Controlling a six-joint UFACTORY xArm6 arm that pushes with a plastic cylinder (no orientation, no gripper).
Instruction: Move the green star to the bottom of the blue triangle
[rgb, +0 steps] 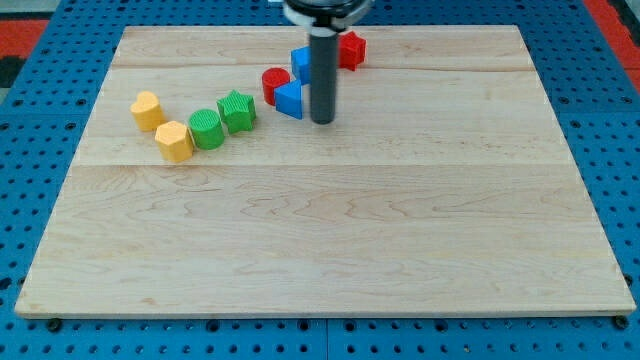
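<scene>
The green star (238, 110) lies on the wooden board at the upper left of centre, touching a green round block (207, 129) on its left. The blue triangle (289, 99) lies to the star's right, against a red round block (275, 83). My tip (322, 121) rests on the board just right of the blue triangle and a little lower, well right of the green star. The rod hides part of a blue block (301, 63) behind it.
A red block (351, 49) sits near the view's top, right of the rod. Two yellow blocks (148, 110) (174, 141) lie left of the green round block. The wooden board (320, 250) sits on a blue pegboard.
</scene>
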